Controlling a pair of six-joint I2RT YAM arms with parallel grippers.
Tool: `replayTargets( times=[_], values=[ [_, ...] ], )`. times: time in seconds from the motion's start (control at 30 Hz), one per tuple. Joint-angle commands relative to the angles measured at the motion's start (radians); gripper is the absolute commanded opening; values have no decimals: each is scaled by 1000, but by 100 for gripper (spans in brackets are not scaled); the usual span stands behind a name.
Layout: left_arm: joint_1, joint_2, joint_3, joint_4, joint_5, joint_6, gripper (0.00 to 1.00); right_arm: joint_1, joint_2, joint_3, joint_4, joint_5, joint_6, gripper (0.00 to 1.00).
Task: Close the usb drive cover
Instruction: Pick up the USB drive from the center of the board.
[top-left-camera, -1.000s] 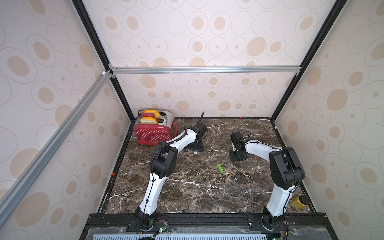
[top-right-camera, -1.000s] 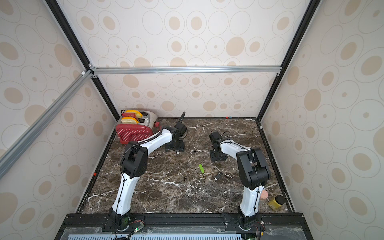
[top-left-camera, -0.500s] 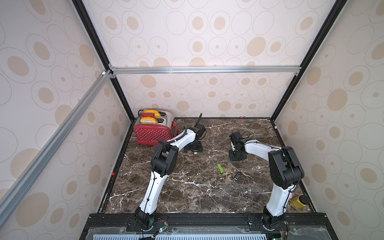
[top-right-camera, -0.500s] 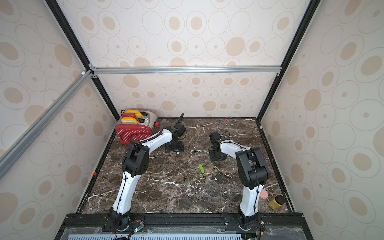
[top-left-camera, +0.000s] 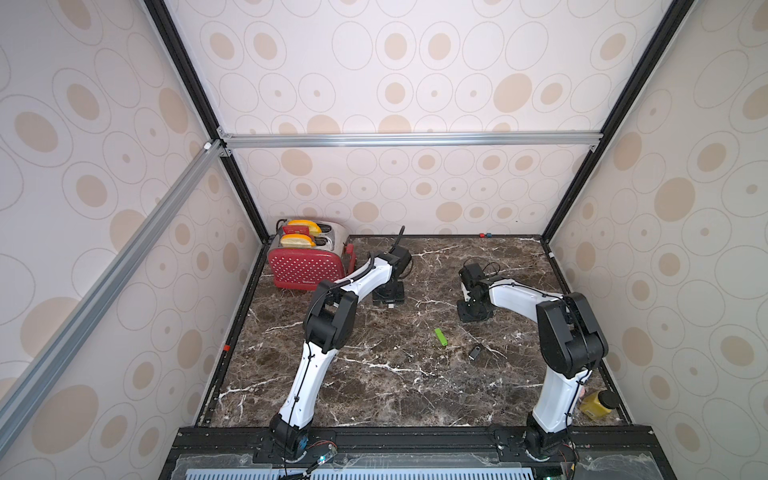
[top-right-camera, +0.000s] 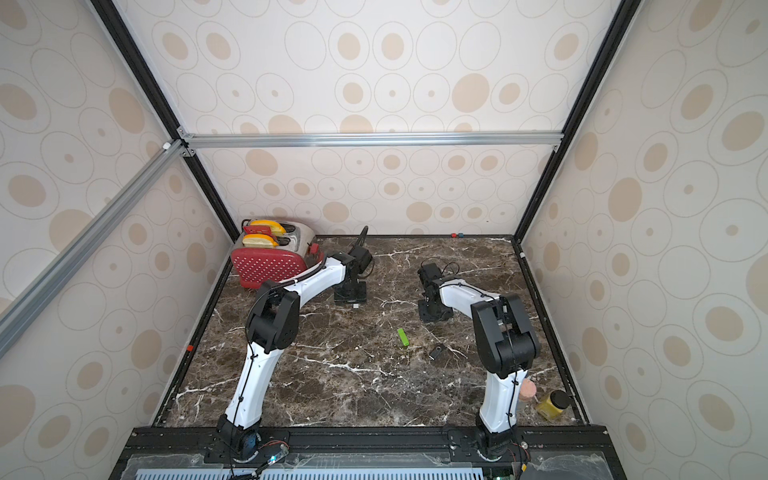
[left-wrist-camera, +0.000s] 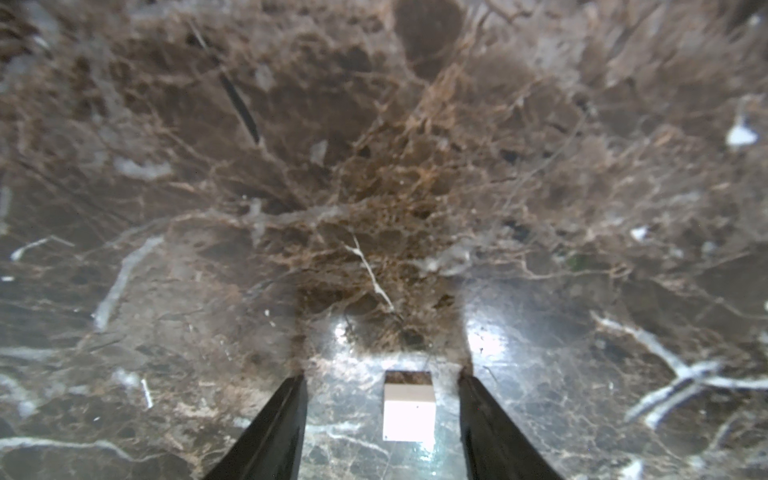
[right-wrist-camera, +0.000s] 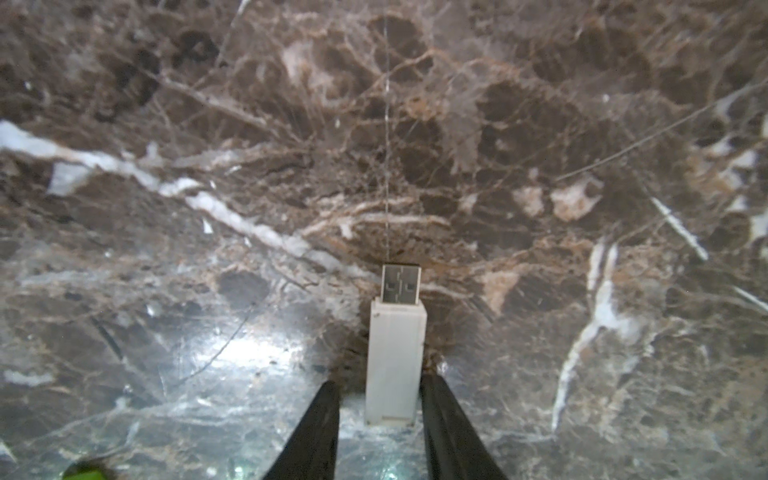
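A white usb drive (right-wrist-camera: 395, 361) lies flat on the marble table with its metal plug (right-wrist-camera: 400, 284) bare. My right gripper (right-wrist-camera: 380, 381) stands open and straddles the drive's rear end. One finger touches the drive's side and the other leaves a small gap. The white cover (left-wrist-camera: 409, 411), a small square cap, lies on the table between the fingers of my open left gripper (left-wrist-camera: 381, 377), with a gap on both sides. In both top views the left gripper (top-left-camera: 388, 297) and right gripper (top-left-camera: 473, 311) are down at the table surface towards the back, well apart from each other.
A green stick (top-left-camera: 441, 336) and a small dark object (top-left-camera: 474, 353) lie on the marble nearer the front. A red toaster (top-left-camera: 305, 266) stands at the back left corner. A yellow bottle (top-left-camera: 596, 405) lies at the front right edge.
Both grippers' jaws have narrowed, the left more than the right. The left gripper has shifted slightly towards the toaster. The right arm has stayed in place.
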Motion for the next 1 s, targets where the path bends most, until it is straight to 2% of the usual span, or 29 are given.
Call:
replayTargets(
  times=[0.0,0.23,0.33,0.77,0.97],
  values=[
    [4,13,-54,-30,91,-5,59,6,36,15,-18,-5,-2,37],
    [0,8,-79,-60,132,5,58,9,37,16,-22,-2,-1,37],
    [1,15,-81,-71,116,10,59,12,38,20,-26,-2,-1,37],
    [2,125,90,-180,34,25,58,15,38,10,-20,-9,-6,36],
    [10,144,112,-181,34,13,52,16,35,10,-20,-13,-9,35]
  ],
)
